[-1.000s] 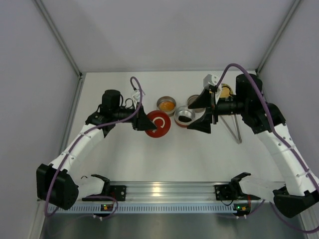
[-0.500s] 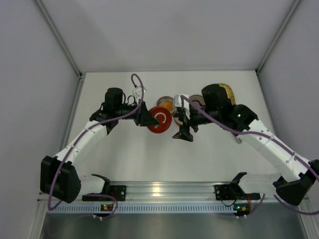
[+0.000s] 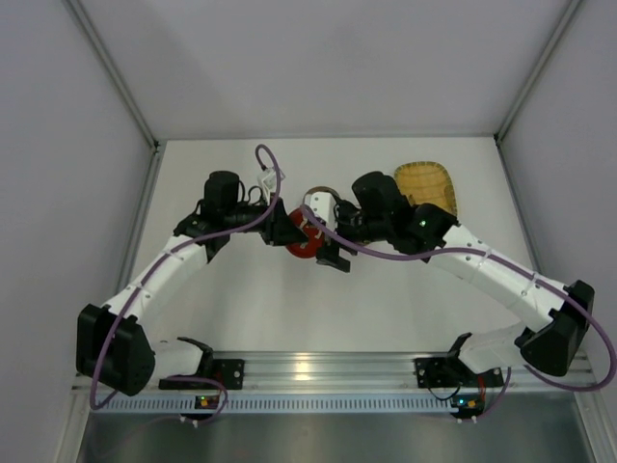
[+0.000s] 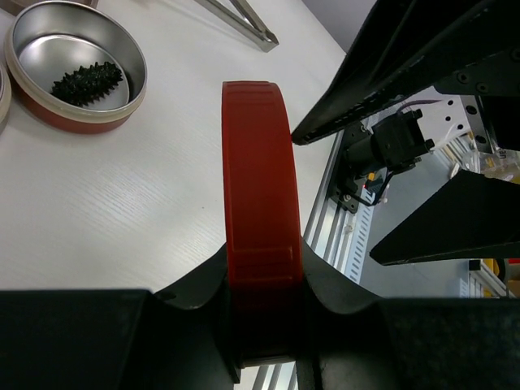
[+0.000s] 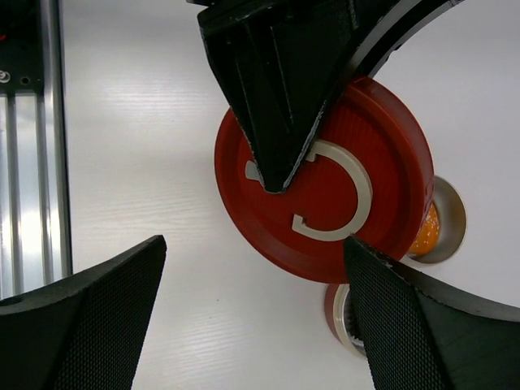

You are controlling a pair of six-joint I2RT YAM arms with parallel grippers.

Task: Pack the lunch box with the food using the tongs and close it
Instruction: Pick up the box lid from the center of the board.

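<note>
Status: we read this as late in the task; left hand is pinching the red lid edge-on by its rim, and the lid looks held up off the surface; right hand is spread wide and holds nothing; it hovers right over the face of that same lid, one finger out on each side, no contact as far as we can tell; black food piece lies inside a red-walled tin ahead of the left hand, well apart from the lid; orange food piece sits in a second tin just past the lid's edge, under the right hand; tongs lie on the surface beyond the left hand, further out than the red-walled tin, in neither hand; woven tray sits behind the right hand; our call: both food pieces are packed and the tongs are finished with; left to do: get the lid onto the box and seat it; we can't tell whether the tins need stacking first; with both hands on one lid, a handover or regrip looks likely next, but that's our guess only.
</note>
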